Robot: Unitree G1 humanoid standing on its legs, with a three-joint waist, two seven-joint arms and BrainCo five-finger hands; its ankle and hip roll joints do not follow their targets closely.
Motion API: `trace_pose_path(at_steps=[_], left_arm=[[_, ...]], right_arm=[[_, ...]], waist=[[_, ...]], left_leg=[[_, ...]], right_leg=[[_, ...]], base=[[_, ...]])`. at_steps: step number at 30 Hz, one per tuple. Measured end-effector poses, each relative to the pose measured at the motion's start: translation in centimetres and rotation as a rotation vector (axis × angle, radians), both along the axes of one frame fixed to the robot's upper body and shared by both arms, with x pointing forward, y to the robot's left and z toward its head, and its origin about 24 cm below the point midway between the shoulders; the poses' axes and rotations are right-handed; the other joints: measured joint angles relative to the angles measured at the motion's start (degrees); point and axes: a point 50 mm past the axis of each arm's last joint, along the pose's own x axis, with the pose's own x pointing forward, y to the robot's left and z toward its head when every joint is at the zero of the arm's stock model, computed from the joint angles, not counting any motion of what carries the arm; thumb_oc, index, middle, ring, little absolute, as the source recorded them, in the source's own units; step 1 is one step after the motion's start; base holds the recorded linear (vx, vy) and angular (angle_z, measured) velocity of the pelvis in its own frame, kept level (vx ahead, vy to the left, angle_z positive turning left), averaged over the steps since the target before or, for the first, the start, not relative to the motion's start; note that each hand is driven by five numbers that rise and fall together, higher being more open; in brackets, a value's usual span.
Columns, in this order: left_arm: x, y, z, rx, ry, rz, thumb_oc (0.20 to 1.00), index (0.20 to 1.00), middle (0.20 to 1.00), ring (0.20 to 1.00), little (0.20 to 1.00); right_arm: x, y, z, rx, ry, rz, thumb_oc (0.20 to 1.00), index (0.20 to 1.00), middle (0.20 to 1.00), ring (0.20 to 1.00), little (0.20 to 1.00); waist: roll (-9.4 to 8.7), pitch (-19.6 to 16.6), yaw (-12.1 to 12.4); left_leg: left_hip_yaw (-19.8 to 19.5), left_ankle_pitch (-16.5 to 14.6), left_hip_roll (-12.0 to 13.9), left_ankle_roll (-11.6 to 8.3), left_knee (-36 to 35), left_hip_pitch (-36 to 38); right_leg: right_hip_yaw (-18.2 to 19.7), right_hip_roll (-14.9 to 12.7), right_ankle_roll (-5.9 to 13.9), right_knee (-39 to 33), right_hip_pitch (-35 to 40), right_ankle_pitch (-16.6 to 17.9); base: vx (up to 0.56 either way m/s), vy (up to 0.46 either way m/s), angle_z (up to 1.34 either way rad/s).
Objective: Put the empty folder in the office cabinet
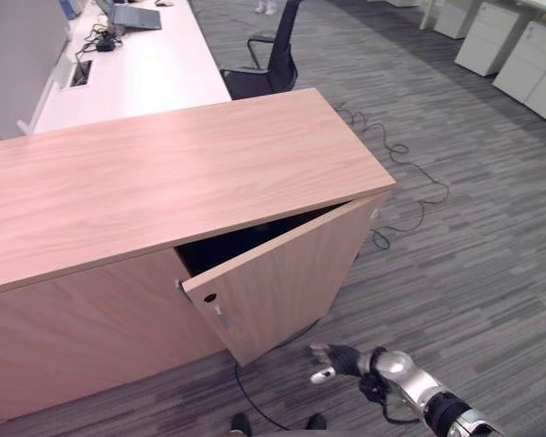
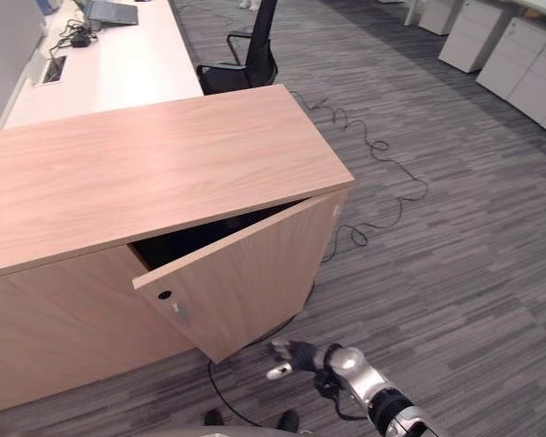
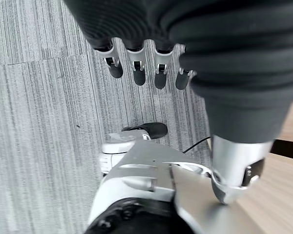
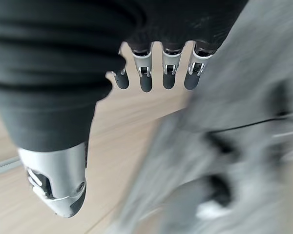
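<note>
Below cabinet door [image 1: 273,287]: right hand [image 1: 338,360], fingers relaxed, empty
Door: ajar
Left hand [image 3: 146,68]: fingers straight, empty
Remaining: closing

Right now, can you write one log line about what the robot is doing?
cabinet | door ajar | right robot hand open, low by door | left robot hand open, empty

The right arm is entering from the lower right and reaching forward at a low level. The right robot hand [image 1: 335,361] is facing palm-down, its fingers [image 4: 146,78] hanging loosely extended and its thumb [image 4: 58,185] standing apart; it is holding nothing. The left robot hand [image 3: 205,58] is hanging with its fingers [image 3: 138,68] relaxed and pointing downward, its thumb [image 3: 234,170] set apart, likewise gripping nothing.
</note>
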Motion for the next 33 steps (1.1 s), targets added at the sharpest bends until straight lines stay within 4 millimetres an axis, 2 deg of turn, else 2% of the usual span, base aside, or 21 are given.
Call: trace_pose_path(at_steps=[2, 5, 7, 8, 9, 10, 11, 12, 13, 14, 15, 16, 17, 18, 20, 23, 24, 27, 28, 29, 33], left_arm=[[-0.6, 0.0, -0.1, -0.013, 0.024, 0.022, 1.0, 1.0, 1.0, 1.0, 1.0], [-0.2, 0.9, 0.2, 0.003, 0.034, 0.035, 1.0, 1.0, 1.0, 1.0, 1.0], [0.8, 1.0, 0.3, 0.005, 0.01, 0.037, 1.0, 1.0, 1.0, 1.0, 1.0], [2.2, 1.2, 0.4, 0.019, -0.025, 0.027, 1.0, 1.0, 1.0, 1.0, 1.0], [5.7, 1.6, 1.0, 0.038, -0.126, 0.033, 1.0, 1.0, 1.0, 1.0, 1.0], [6.2, 1.6, 1.1, 0.04, -0.137, 0.039, 1.0, 1.0, 1.0, 1.0, 1.0], [5.3, 2.7, 1.3, 0.074, -0.127, 0.109, 1.0, 1.0, 1.0, 1.0, 1.0], [5.1, 4.2, 1.8, 0.12, -0.142, 0.129, 1.0, 1.0, 1.0, 1.0, 1.0], [5.9, 3.5, 1.7, 0.117, -0.182, 0.159, 1.0, 1.0, 1.0, 1.0, 1.0], [5.7, -0.3, 0.5, 0.019, -0.177, 0.17, 1.0, 1.0, 1.0, 1.0, 1.0], [5.7, -1.9, 0.2, -0.021, -0.177, 0.134, 1.0, 1.0, 1.0, 1.0, 1.0], [6.5, -4.0, 0.0, -0.075, -0.201, 0.079, 1.0, 1.0, 1.0, 1.0, 1.0], [7.3, -5.7, 0.1, -0.123, -0.232, 0.03, 1.0, 1.0, 1.0, 1.0, 1.0], [7.8, -6.7, 0.1, -0.157, -0.252, 0.001, 1.0, 1.0, 1.0, 1.0, 1.0], [7.4, -5.9, 0.2, -0.152, -0.25, -0.031, 1.0, 1.0, 1.0, 1.0, 1.0], [7.3, -5.2, 0.4, -0.152, -0.258, -0.073, 1.0, 1.0, 1.0, 1.0, 1.0], [7.2, -5.6, 0.4, -0.186, -0.266, -0.096, 1.0, 1.0, 1.0, 1.0, 1.0], [6.2, -6.1, 0.2, -0.212, -0.25, -0.095, 1.0, 1.0, 1.0, 1.0, 1.0], [5.2, -5.9, 0.1, -0.221, -0.227, -0.106, 1.0, 1.0, 1.0, 1.0, 1.0], [5.1, -5.9, 0.0, -0.227, -0.214, -0.122, 1.0, 1.0, 1.0, 1.0, 1.0], [4.5, -6.0, -0.1, -0.243, -0.189, -0.158, 1.0, 1.0, 1.0, 1.0, 1.0]], right_arm=[[-2.3, -1.1, -1.8, -0.042, 0.093, -0.122, 1.0, 1.0, 1.0, 1.0, 1.0], [-5.8, -0.1, -3.7, -0.058, 0.226, -0.15, 1.0, 1.0, 1.0, 1.0, 1.0], [-5.8, 0.2, -3.8, -0.064, 0.214, -0.154, 1.0, 1.0, 1.0, 1.0, 1.0], [-6.7, 0.1, -4.1, -0.079, 0.242, -0.171, 1.0, 1.0, 1.0, 1.0, 1.0], [-6.8, 0.3, -4.3, -0.092, 0.254, -0.172, 1.0, 1.0, 1.0, 1.0, 1.0], [-7.3, 0.1, -4.5, -0.116, 0.278, -0.158, 1.0, 1.0, 1.0, 1.0, 1.0], [-8.2, 0.0, -4.7, -0.121, 0.299, -0.172, 1.0, 1.0, 1.0, 1.0, 1.0], [-9.9, -0.9, -5.0, -0.132, 0.347, -0.264, 1.0, 1.0, 1.0, 1.0, 1.0], [-12.2, -1.9, -5.3, -0.145, 0.414, -0.379, 1.0, 1.0, 1.0, 1.0, 1.0], [-14.4, -4.9, -5.0, -0.215, 0.451, -0.487, 1.0, 1.0, 1.0, 1.0, 1.0], [-15.0, -5.9, -4.8, -0.248, 0.461, -0.501, 1.0, 1.0, 1.0, 1.0, 1.0], [-14.9, -7.3, -4.4, -0.277, 0.449, -0.547, 1.0, 1.0, 1.0, 1.0, 1.0], [-14.3, -8.5, -4.0, -0.306, 0.426, -0.568, 1.0, 1.0, 1.0, 1.0, 1.0], [-13.0, -9.2, -3.7, -0.313, 0.381, -0.583, 1.0, 1.0, 1.0, 1.0, 1.0], [-10.6, -7.8, -3.8, -0.272, 0.323, -0.558, 1.0, 1.0, 1.0, 1.0, 1.0], [-10.5, -7.2, -4.0, -0.26, 0.327, -0.55, 1.0, 1.0, 1.0, 1.0, 1.0], [-10.8, -7.7, -3.9, -0.278, 0.332, -0.554, 1.0, 1.0, 1.0, 1.0, 1.0], [-11.4, -8.3, -3.8, -0.295, 0.349, -0.57, 1.0, 1.0, 1.0, 1.0, 1.0], [-11.6, -8.5, -3.7, -0.304, 0.353, -0.566, 1.0, 1.0, 1.0, 1.0, 1.0], [-11.7, -9.0, -3.6, -0.315, 0.347, -0.569, 1.0, 1.0, 1.0, 1.0, 1.0], [-12.3, -10.0, -3.3, -0.33, 0.367, -0.56, 1.0, 1.0, 1.0, 1.0, 1.0]], waist=[[-0.08, 0.27, 0.4], [-1.95, 1.42, 1.66], [-3.16, 2.43, 3.34], [-3.18, 2.92, 4.24], [-5.32, 4.76, 6.71], [-6.27, 4.91, 7.68], [-8.01, 4.96, 6.64], [-9.26, 4.89, 5.2], [-9.77, 4.55, 2.91], [-4.64, 1.06, 0.95], [-2.97, -0.39, 0.49], [-0.84, -1.58, -0.01], [1.45, -1.71, 0.12], [3.17, -1.72, -0.04], [2.71, -2.21, -0.1], [2.14, -2.05, -0.18], [2.86, -1.93, -0.2], [4.77, -2.19, -0.34], [4.85, -2.64, -0.37], [6.15, -1.94, -0.52], [6.95, -2.44, -0.07]], left_leg=[[-0.19, -0.06, 0.41, -0.09, 1.39, -0.1], [-1.52, -0.48, 1.46, -0.76, 8.37, -3.85], [-2.71, 0.04, 2.51, -1.62, 12.89, -6.6], [-5.77, 1.35, 2.99, -3.55, 14.84, -9.02], [-6.64, 4.77, 3.95, -6.09, 14.23, -12.02], [-4.27, 4.62, 4.62, -5.87, 14.29, -11.69], [5.36, 2.41, 6.24, -3.53, 19.88, -11.85], [14.46, -2.5, 6.61, -1.7, 27.43, -10.15], [20.69, -6.93, 4.68, -4.48, 29.4, -4.88], [20.16, -10.66, 4.7, -5.75, 26.88, 2.24], [16.87, -10.86, 2.71, -5.42, 22.51, 4.77], [12.82, -10.78, 0.9, -5.29, 15.63, 6.62], [10.12, -7.9, -0.14, -3.82, 9.61, 8.21], [9.14, -7.73, -0.93, -3.75, 4.34, 9.4], [8.04, -7.9, -2.43, -1.88, 1.02, 10.27], [8.18, -9.39, -3.47, 2.05, 0.61, 9.29], [8.53, -9.31, -4.28, 4.27, 0.61, 7.65], [8.66, -9.28, -4.44, 4.6, 1.29, 6.82], [8.54, -8.75, -5.88, 4.98, 1.83, 6.99], [7.28, -8.12, -5.78, 4.71, 2.98, 6.03], [6.42, -8.14, -5.47, 4.71, 3.99, 6.06]], right_leg=[[-0.24, 0.26, -0.3, -0.02, 0.71, -0.45], [-1.01, 0.57, -0.94, -0.08, 0.99, -1.04], [-1.71, 1.01, -1.55, -0.13, 1.4, -1.37], [-3.87, 2.3, -2.57, 0.62, 1.49, -2.41], [-5.92, 3.03, -5.06, 1.72, -0.45, -3.91], [-8.3, 2.9, -6.6, 2.66, -0.88, -4.28], [-13.64, 2.22, -8.28, 1.77, 0.05, -4.18], [-19.49, 0.24, -7.15, 1.4, 1.26, -4.82], [-26.31, -4.34, -4.36, 5.85, 1.81, -6.58], [-25.6, -6.99, -3.05, 12.94, 0.29, -6.23], [-22.45, -6.89, -3.2, 12.57, 0.15, -6.61], [-22.97, -6.78, -4.02, 12.63, -1.25, -6.69], [-23.19, -6.78, -4.81, 13.23, -2.97, -6.09], [-23.23, -6.88, -5.27, 14.26, -4.8, -5.7], [-22.38, -8.11, -4.87, 16.04, -6.88, -5.56], [-22.56, -10.07, -4.28, 18.38, -8.4, -5.36], [-22.85, -12.84, -4.12, 21.71, -9.97, -5.81], [-22.76, -15.4, -2.47, 25.88, -10.09, -7.14], [-22.91, -17.84, -0.11, 25.97, -8.7, -7.33], [-24.11, -17.65, 0.25, 23.01, -7.47, -5.3], [-24.66, -17.0, -0.17, 21.57, -6.33, -4.62]], base=[[-0.02, -0.217, 0.08], [-0.05, -0.154, 0.16], [-0.09, -0.193, 0.45], [-0.11, -0.216, 1.37], [-0.12, -0.154, 1.49], [-0.13, -0.103, 1.57], [-0.13, 0.0, 1.8], [-0.08, 0.085, 2.9], [-0.13, 0.306, 3.8], [-0.1, 0.27, 3.29], [-0.17, 0.395, 2.55], [-0.08, 0.189, 1.29], [-0.1, 0.279, 0.92], [-0.04, 0.2, 0.29], [-0.07, 0.265, -0.11], [-0.06, 0.208, -0.01], [-0.05, 0.176, 0.01], [-0.03, 0.121, -0.04], [0.0, 0.112, 0.0], [0.01, 0.078, 0.09], [0.01, 0.047, 0.1]])
